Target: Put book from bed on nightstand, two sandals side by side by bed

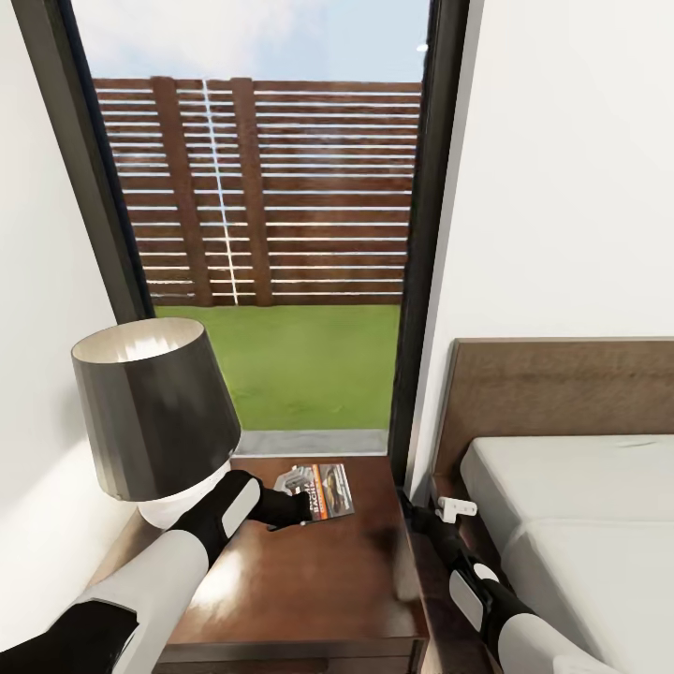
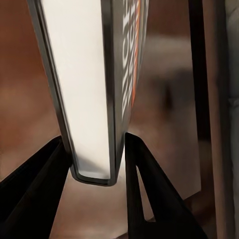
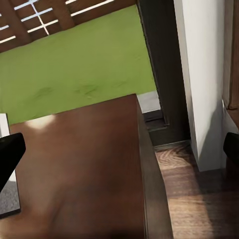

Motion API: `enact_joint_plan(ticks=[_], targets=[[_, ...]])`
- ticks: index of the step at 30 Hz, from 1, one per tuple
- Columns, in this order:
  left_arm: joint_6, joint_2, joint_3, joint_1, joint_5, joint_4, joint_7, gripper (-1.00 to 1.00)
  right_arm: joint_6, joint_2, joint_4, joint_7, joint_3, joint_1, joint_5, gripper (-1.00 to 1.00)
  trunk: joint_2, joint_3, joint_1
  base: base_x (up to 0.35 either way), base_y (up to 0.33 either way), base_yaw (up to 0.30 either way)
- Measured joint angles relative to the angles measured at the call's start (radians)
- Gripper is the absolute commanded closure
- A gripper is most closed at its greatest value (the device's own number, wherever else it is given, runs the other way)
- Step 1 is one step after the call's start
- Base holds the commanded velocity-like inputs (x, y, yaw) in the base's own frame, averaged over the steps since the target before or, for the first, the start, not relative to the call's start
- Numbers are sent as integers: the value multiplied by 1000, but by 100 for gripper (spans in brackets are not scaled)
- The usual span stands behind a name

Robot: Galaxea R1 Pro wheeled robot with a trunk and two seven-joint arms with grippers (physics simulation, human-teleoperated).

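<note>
Glossy brown nightstand (image 1: 309, 571) bearing lamp (image 1: 154, 417) and book (image 1: 323, 490). Held tilted near its far edge, long axis slanting toward the window (image 1: 271, 187). Left gripper (image 1: 298, 505) pinching book's near edge (image 2: 92, 99). Right gripper (image 1: 447, 510) hanging beside bed (image 1: 580, 524), fingers' state unclear.

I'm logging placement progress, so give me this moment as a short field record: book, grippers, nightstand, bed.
book: over the nightstand top, clamped at one edge, the left wrist view shows it between the fingers
left gripper: shut on the book, above the nightstand
right gripper: low in the gap between nightstand and bed, whether open or shut cannot be told
nightstand: dark brown, carries a lamp at its left
bed: at right, light mattress, wooden headboard
sandals: unseen here
</note>
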Motion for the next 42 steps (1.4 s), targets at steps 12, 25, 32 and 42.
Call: enact_joint_plan(ticks=[12,25,32,42], targets=[[0,0,0,0,1,0,0,100,0,0,0,0,0,0,0,-100,0,0,0,0,0,0],[0,0,0,0,0,0,0,100,0,0,0,0,0,0,0,-100,0,0,0,0,0,0],[0,0,0,0,0,0,0,100,0,0,0,0,0,0,0,-100,-7,-3,4,0,0,0],[0,0,0,0,1,0,0,100,0,0,0,0,0,0,0,-100,-42,-19,23,0,0,0]])
